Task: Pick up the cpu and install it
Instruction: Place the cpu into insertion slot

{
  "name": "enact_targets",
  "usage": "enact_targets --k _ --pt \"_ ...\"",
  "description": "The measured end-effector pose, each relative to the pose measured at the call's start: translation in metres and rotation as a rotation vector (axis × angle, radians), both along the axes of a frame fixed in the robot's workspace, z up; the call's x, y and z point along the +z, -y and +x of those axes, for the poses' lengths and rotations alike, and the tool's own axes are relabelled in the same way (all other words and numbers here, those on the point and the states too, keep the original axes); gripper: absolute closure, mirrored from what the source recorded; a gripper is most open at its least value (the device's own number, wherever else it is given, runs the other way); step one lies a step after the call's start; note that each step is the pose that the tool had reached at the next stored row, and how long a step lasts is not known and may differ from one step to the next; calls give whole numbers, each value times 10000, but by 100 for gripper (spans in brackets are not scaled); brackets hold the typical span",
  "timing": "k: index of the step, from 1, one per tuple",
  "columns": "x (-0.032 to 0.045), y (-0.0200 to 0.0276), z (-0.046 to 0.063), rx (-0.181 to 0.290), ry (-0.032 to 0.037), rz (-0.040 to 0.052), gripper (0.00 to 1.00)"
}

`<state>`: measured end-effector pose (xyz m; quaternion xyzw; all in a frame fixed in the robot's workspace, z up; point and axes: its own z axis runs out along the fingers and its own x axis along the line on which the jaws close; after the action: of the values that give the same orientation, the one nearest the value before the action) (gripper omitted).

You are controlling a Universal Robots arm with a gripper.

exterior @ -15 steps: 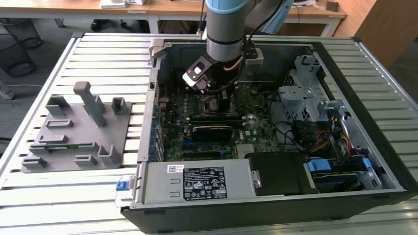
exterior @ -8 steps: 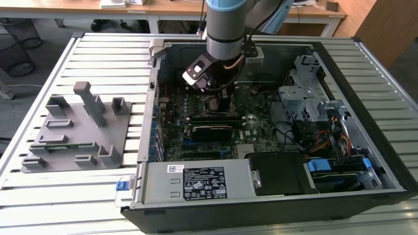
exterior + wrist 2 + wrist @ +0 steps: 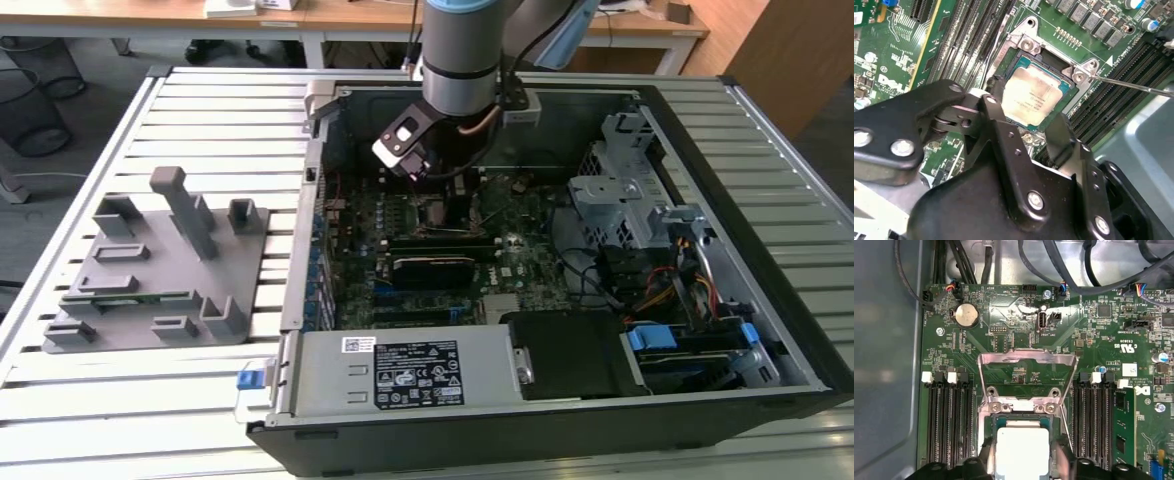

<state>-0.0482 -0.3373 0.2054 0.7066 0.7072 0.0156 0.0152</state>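
The cpu (image 3: pixel 1035 97), a small square chip with a silver-grey top and a thin pale border, lies flat in the open socket on the green motherboard (image 3: pixel 899 55). It also shows in the first wrist view as the pale cpu (image 3: pixel 1021 452). My gripper (image 3: pixel 1026 117) is low inside the computer case (image 3: pixel 747 150), right over the socket, and closing around the cpu but not yet shut on it, one black finger beside each of two opposite edges. The socket's metal load plate (image 3: pixel 1026 360) is swung up and open beyond the chip. In the exterior view the arm's wrist hides the socket.
Black memory slots (image 3: pixel 949 425) run along both sides of the socket, and a thin metal lever (image 3: pixel 1134 85) sticks out beside it. A grey fixture stand (image 3: pixel 160 265) sits on the slatted table at the exterior view's left. Cables and a drive cage (image 3: pixel 614 190) crowd the case's right side.
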Motion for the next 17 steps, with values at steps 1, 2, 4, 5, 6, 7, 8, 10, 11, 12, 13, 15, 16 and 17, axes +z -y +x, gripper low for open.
enact_targets --k 1,2,4,5,6,7,8,10,11,12,13,15,16,17 --pt "9 0 0 0 0 0 40" --pt "18 0 0 0 -3 0 46" --pt "33 0 0 1 -8 -1 58" --pt "40 0 0 0 -10 -1 58" --pt "46 0 0 0 -10 -1 64" --pt "53 0 0 0 -11 -2 64" --pt "59 0 1 0 -12 -3 70" --pt "68 -1 1 0 -12 -1 76" --pt "70 -1 1 0 -13 -1 82" --pt "73 0 1 0 -14 -2 82" --pt "77 0 0 0 -14 -2 88" --pt "82 0 1 0 -15 -2 89" --pt "85 0 1 0 -16 -2 89" --pt "87 0 1 0 -16 -2 89"
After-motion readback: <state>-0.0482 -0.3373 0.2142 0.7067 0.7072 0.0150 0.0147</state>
